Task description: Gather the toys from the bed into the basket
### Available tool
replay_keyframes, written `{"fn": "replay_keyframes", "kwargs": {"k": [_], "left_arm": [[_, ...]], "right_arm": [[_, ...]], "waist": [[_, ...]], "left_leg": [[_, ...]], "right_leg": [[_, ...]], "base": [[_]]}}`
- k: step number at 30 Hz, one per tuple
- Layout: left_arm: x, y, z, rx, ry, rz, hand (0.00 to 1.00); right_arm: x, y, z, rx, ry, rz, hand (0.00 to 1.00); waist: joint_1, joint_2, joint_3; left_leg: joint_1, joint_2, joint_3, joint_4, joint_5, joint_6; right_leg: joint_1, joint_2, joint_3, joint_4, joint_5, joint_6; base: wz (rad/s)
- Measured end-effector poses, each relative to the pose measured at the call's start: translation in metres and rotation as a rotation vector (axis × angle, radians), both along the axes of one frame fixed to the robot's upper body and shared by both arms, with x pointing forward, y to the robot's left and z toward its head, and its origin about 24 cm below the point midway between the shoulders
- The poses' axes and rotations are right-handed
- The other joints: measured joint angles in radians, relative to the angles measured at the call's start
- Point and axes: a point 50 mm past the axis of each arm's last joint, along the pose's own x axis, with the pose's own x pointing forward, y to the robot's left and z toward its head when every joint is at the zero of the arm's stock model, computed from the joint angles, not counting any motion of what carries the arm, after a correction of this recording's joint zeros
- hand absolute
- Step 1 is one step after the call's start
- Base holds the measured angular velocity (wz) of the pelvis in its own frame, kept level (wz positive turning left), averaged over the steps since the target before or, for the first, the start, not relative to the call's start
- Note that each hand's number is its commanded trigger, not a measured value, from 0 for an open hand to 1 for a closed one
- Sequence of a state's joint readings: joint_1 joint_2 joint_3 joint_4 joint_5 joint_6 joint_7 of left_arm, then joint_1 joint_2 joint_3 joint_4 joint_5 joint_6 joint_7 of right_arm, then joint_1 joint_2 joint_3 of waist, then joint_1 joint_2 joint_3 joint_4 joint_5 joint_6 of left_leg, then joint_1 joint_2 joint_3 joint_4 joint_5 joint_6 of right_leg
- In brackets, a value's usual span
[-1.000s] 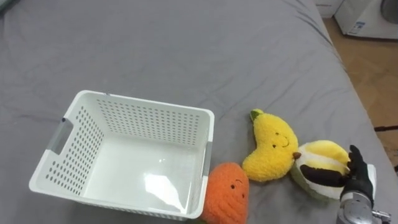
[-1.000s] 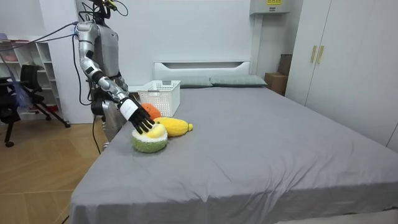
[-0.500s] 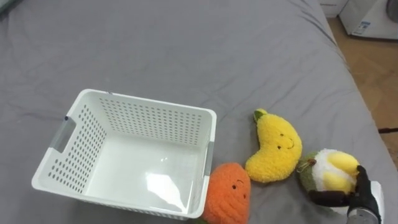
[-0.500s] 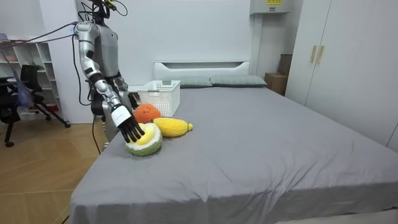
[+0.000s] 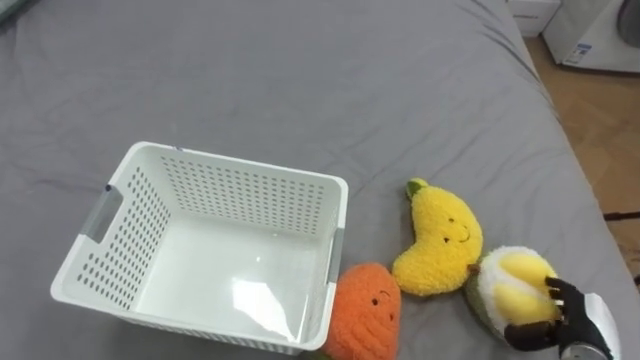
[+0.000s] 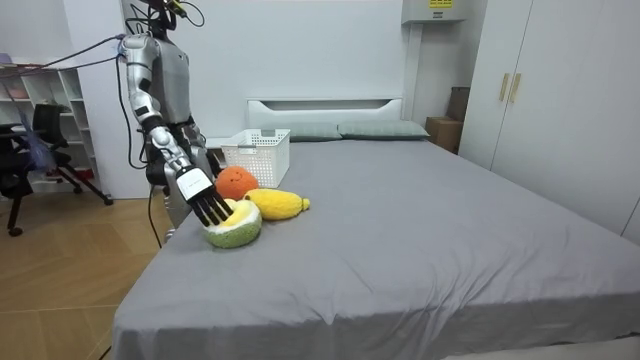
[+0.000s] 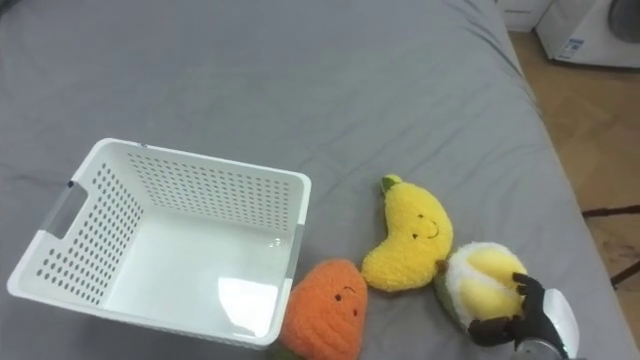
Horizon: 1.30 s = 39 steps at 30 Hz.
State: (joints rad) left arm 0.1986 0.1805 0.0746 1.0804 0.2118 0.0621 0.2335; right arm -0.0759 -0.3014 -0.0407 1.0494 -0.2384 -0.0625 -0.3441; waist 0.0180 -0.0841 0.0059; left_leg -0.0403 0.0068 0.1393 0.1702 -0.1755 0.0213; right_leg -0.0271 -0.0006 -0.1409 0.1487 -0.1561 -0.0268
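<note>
Shifted slightly, round fuzzy plush [image 5: 512, 285] sits touched by open right hand [image 5: 570, 312].

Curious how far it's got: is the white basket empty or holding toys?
Empty: the basket shows a bare white floor; the orange toy, banana toy and round toy lie outside it.

Bedroom, domestic. Shown by: a wide grey-covered bed [image 6: 420, 230], a white headboard [image 6: 325, 105], grey pillows [image 6: 385, 129] laid against it, a tall wardrobe [image 6: 520, 110], a wood floor [image 6: 60, 290]. White shelves [image 6: 70, 95] and a black chair [image 6: 45, 130] are set beside the bed
</note>
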Motion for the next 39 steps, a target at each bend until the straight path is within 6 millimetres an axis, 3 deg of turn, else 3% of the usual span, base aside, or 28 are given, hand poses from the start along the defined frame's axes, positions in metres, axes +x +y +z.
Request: {"fn": "replay_keyframes", "kwargs": {"k": [5, 12, 15, 19, 22, 30, 34, 39], "left_arm": [[0.006, 0.000, 0.000, 0.001, -0.007, -0.025, 0.00], [0.007, 0.000, 0.000, -0.003, -0.008, -0.029, 0.00], [0.007, 0.000, 0.000, -0.003, -0.005, -0.029, 0.00], [0.005, -0.001, -0.001, -0.004, 0.005, -0.027, 0.00], [0.005, -0.001, -0.001, -0.002, 0.005, -0.029, 0.00], [0.006, 0.000, 0.000, 0.010, 0.000, -0.030, 0.00], [0.008, 0.001, 0.001, 0.014, -0.011, -0.032, 0.00], [0.006, 0.001, 0.002, 0.015, -0.012, -0.032, 0.00]], "right_arm": [[-0.004, -0.001, -0.003, -0.010, 0.034, 0.001, 1.00], [-0.005, -0.002, -0.003, -0.011, 0.038, -0.002, 1.00], [-0.005, -0.002, -0.003, -0.011, 0.038, -0.002, 1.00], [-0.005, -0.002, -0.003, -0.011, 0.033, -0.002, 1.00], [-0.002, 0.000, -0.001, -0.009, 0.020, 0.004, 1.00], [-0.001, -0.002, 0.000, 0.032, -0.016, -0.061, 1.00], [0.001, -0.006, 0.003, 0.066, -0.061, -0.125, 1.00], [0.008, -0.007, 0.009, 0.092, -0.109, -0.151, 1.00]], "waist": [[0.018, -0.001, 0.0022], [0.017, 0.003, 0.0031], [0.017, 0.005, 0.0008], [0.016, 0.010, -0.0104], [0.019, 0.011, -0.0116], [0.016, 0.002, -0.0081], [0.016, -0.005, 0.0005], [0.012, -0.005, 0.0009]], "left_leg": [[-0.003, 0.000, -0.005, -0.001, 0.000, 0.000], [-0.004, 0.003, -0.005, -0.002, 0.000, 0.000], [-0.003, 0.005, -0.005, -0.002, 0.000, 0.000], [0.001, 0.006, -0.005, -0.002, 0.000, 0.000], [0.004, 0.007, -0.005, -0.001, 0.000, -0.001], [0.012, 0.005, -0.005, -0.005, 0.001, -0.002], [0.009, 0.000, -0.005, -0.006, 0.001, -0.002], [0.008, 0.001, 0.001, -0.007, 0.001, -0.002]], "right_leg": [[0.000, 0.000, -0.003, 0.000, 0.000, 0.000], [0.005, 0.000, -0.013, 0.002, 0.000, 0.000], [0.007, 0.000, -0.014, 0.002, 0.001, 0.000], [0.009, 0.000, -0.015, 0.005, 0.001, -0.001], [0.013, 0.000, -0.017, 0.006, 0.002, -0.001], [0.019, 0.001, -0.009, 0.003, 0.001, -0.001], [0.014, 0.002, -0.006, 0.002, 0.001, -0.001], [0.011, 0.001, 0.000, 0.002, 0.001, -0.001]], "base": [[0.01], [0.02], [0.00], [0.00], [0.00], [0.00], [0.00], [-0.03]]}}
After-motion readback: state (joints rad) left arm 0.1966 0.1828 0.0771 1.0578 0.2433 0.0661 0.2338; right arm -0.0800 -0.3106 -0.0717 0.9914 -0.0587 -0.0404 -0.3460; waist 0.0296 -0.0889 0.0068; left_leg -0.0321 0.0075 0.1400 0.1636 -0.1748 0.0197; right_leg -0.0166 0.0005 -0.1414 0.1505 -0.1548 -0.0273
